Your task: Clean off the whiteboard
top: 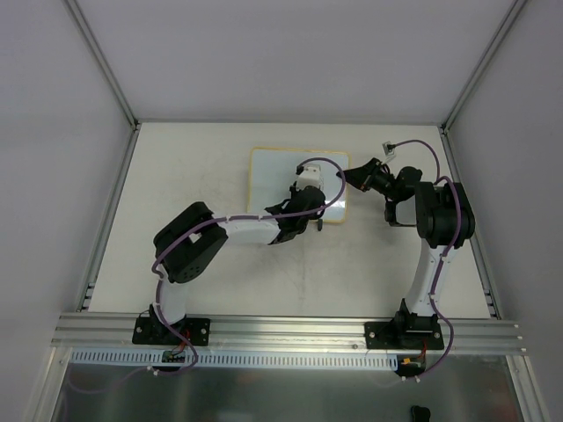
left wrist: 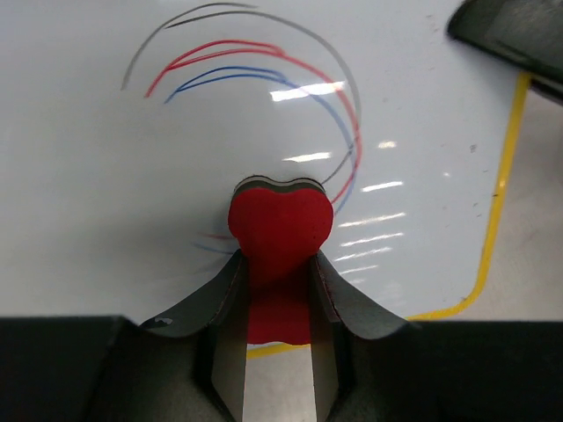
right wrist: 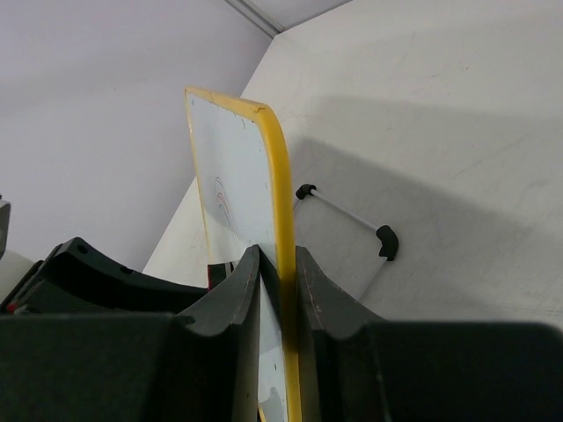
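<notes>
Whiteboard (top: 273, 180): small, rectangular, glossy white, yellow-framed, round-cornered. It is located at upper centre of the overhead view. Curved grey, red and blue marker lines (left wrist: 255, 44) are left unerased.

The small rectangular white board (left wrist: 106, 220) gleams glossy, its yellow frame (right wrist: 280, 176) smooth plastic; the red foam eraser (left wrist: 280, 224) looks matt, the pale tabletop (top: 369, 264) dull.

A robotics lab test cell: a bare white table (top: 220, 281) is boxed in by plain white panels (top: 290, 53) on aluminium posts (top: 101, 57). An aluminium rail (top: 290, 327) along the table's near edge carries two bolted arm bases (top: 171, 331) with purple cables (top: 418, 145).
</notes>
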You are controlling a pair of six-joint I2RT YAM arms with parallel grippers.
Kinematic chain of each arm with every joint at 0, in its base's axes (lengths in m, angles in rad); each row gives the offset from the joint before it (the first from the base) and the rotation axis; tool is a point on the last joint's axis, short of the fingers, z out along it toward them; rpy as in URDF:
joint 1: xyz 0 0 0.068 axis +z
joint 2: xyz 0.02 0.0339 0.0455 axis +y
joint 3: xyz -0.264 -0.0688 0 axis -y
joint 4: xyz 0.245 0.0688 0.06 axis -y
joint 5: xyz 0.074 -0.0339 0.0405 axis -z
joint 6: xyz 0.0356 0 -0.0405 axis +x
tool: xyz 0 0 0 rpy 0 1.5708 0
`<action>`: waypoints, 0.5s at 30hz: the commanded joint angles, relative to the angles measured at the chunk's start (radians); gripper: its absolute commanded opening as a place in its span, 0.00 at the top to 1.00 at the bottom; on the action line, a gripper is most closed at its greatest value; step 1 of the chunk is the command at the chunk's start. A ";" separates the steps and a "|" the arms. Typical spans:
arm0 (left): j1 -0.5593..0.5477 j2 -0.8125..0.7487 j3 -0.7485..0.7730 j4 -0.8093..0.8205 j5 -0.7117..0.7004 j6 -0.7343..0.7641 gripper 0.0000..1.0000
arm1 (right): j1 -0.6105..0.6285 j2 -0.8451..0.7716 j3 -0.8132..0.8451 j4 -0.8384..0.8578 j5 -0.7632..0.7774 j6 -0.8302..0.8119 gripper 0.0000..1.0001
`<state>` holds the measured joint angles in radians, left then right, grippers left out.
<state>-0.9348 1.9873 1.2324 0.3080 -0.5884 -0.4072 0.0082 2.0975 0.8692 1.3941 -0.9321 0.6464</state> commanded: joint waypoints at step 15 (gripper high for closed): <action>0.125 0.051 -0.070 -0.199 0.044 -0.033 1.00 | 0.007 0.001 -0.015 0.138 -0.002 -0.022 1.00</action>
<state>-0.8371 1.8938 1.1526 0.2459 -0.5648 -0.4545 0.0093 2.0975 0.8692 1.3922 -0.9314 0.6537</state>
